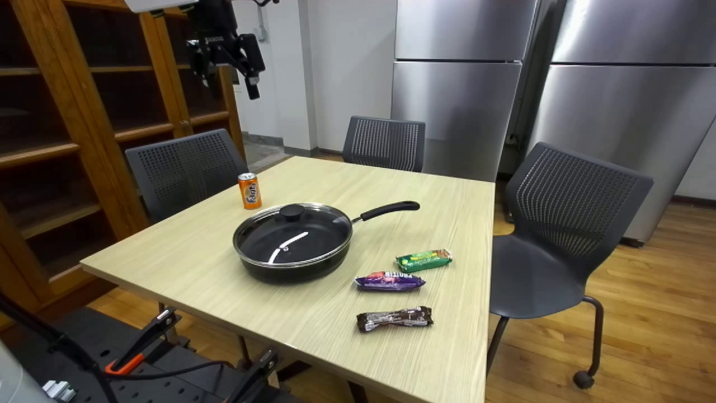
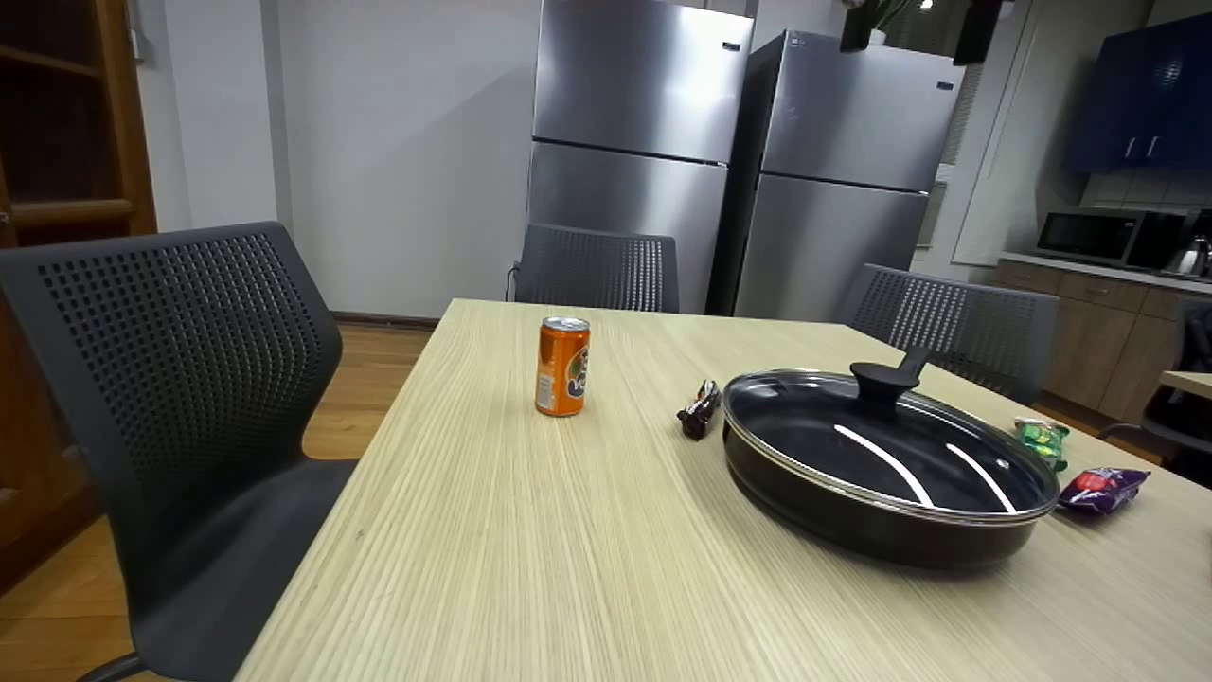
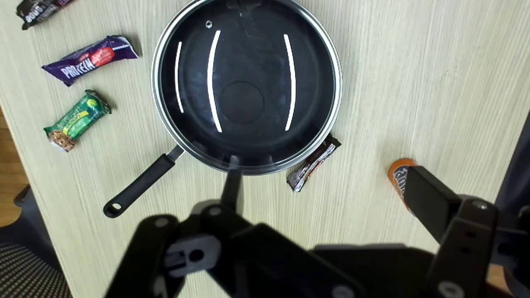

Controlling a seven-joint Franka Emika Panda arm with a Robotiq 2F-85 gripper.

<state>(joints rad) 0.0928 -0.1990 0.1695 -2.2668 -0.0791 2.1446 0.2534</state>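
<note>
In the wrist view, reckoned from the middle of the glass lid, a dark grey chair shows at eight o'clock, past the edge of the pale wooden table. A dark-wrapped bar, partly cut off, lies just short of ten o'clock; a green-wrapped bar lies between eight and nine, and a purple protein bar near it at nine. The black handle of the frying pan points between seven and eight; the pan sits flat on the table with the lid on, its round knob uppermost. Just beside the pan, toward five o'clock, is a brown-wrapped bar; I cannot tell whether they touch. The gripper shows toward five o'clock, its fingers spread wide, the table and the brown-wrapped bar showing between them; in both exterior views it hangs well above the table. Farthest right, at four o'clock, an orange can stands upright, partly covered by a finger.
</note>
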